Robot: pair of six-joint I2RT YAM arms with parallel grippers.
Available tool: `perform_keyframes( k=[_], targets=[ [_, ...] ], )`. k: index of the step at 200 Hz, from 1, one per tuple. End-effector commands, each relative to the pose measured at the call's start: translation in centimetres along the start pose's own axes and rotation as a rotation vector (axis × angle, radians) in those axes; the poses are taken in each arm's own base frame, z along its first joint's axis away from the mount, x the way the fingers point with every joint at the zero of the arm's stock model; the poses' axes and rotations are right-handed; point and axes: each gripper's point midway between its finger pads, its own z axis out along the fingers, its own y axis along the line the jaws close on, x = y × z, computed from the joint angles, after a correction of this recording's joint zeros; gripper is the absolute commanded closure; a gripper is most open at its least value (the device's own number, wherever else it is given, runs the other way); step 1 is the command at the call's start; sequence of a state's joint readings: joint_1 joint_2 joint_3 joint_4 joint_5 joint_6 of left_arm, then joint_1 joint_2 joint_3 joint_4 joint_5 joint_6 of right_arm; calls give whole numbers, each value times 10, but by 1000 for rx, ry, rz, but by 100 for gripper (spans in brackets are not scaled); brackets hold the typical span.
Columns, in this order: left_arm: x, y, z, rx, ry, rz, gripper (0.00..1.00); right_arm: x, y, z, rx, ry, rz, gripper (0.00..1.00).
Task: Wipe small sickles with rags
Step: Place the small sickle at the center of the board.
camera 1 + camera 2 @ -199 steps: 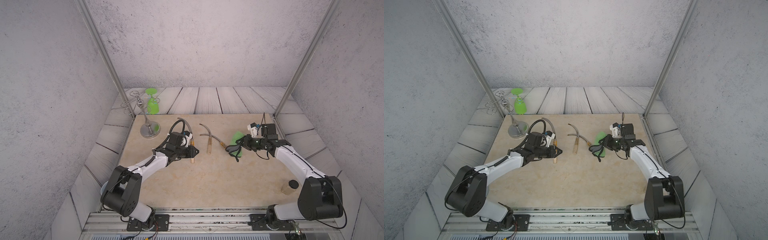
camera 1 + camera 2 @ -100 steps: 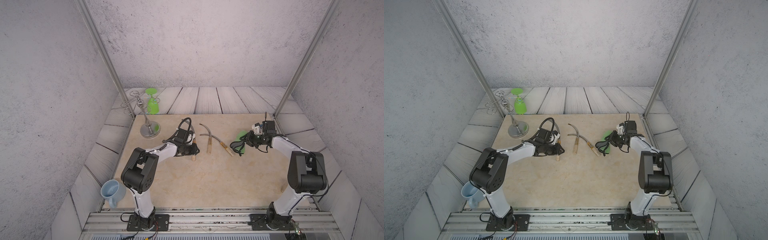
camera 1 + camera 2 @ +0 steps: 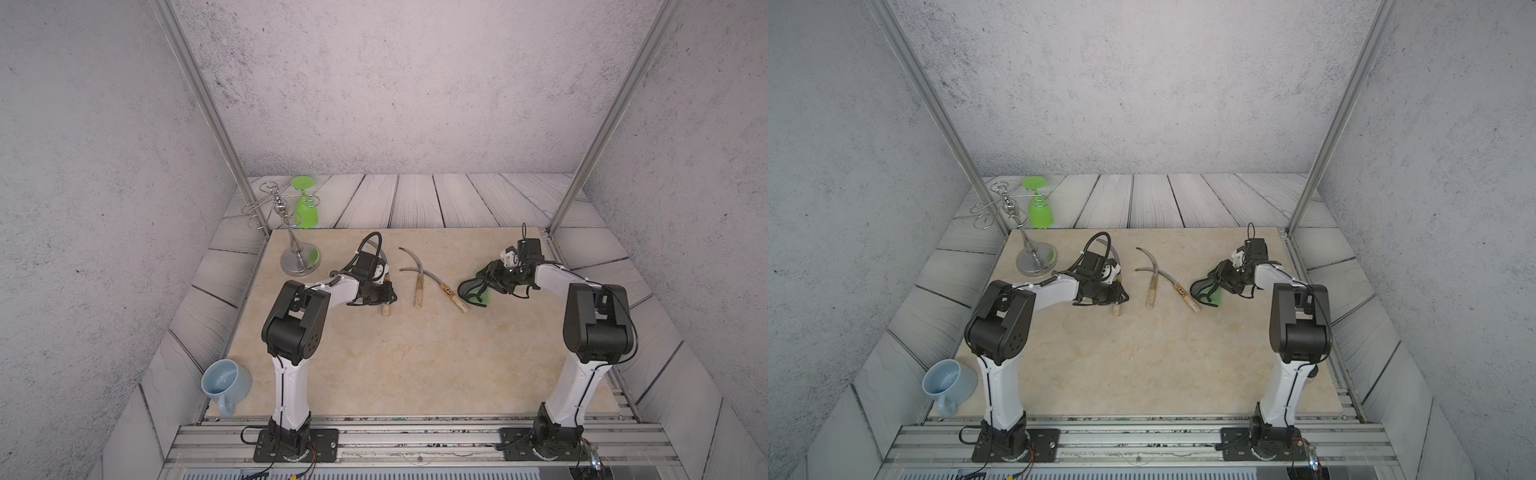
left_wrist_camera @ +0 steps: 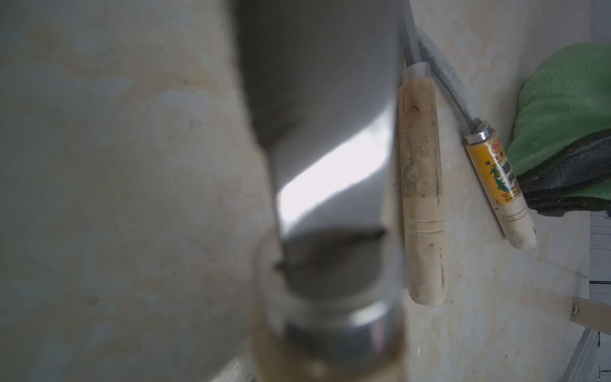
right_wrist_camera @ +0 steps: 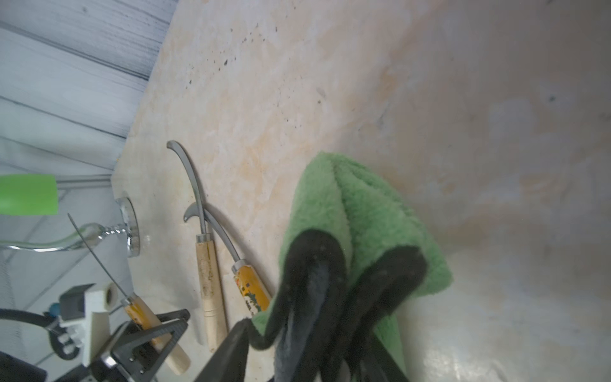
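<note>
Three small sickles are on the beige mat. My left gripper (image 3: 382, 291) (image 3: 1115, 293) is shut on the handle of one sickle (image 3: 386, 311), whose blade (image 4: 324, 132) fills the left wrist view, blurred. A plain-handled sickle (image 3: 417, 291) (image 5: 206, 274) and an orange-labelled sickle (image 3: 451, 293) (image 5: 249, 287) lie crossed mid-mat. The green rag (image 3: 484, 291) (image 5: 363, 215) with black trim rests on the mat, against the labelled handle. My right gripper (image 3: 492, 282) (image 5: 310, 337) stands open around the rag's near end, its fingers (image 5: 231, 347) spread apart.
A chrome glass rack (image 3: 300, 259) holding an upside-down green glass (image 3: 305, 208) stands at the mat's back left corner. A pale blue mug (image 3: 226, 382) lies at the front left edge. Metal posts (image 3: 557, 224) rise at the back corners.
The right gripper's jaws have spread apart around the rag, which has settled on the mat near the labelled handle. Both arms have drawn back and stand more upright. The left grip is unchanged.
</note>
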State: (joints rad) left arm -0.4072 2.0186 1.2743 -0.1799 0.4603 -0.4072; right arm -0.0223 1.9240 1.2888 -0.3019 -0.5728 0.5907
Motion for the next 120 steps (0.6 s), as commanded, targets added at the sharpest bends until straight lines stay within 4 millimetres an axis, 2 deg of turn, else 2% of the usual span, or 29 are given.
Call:
perform_keyframes(
  k=[1,33,74,103,120],
  targets=[
    [-12,0,-4,10,-11,19,80,3,-14,4,52,20,13,36],
    [-15,5,-6,5,-17,9,63,8,-16,-14,106,-10,-9,26],
    [-19,5,-13,2,-30,8,54,15,-12,-48,166,-61,-57,19],
    [-23,-2,-30,-1,-57,18,42,31,0,-74,148,-95,-109,18],
    [-26,-8,-50,-7,-99,29,37,44,9,-94,133,-125,-156,17]
  ],
)
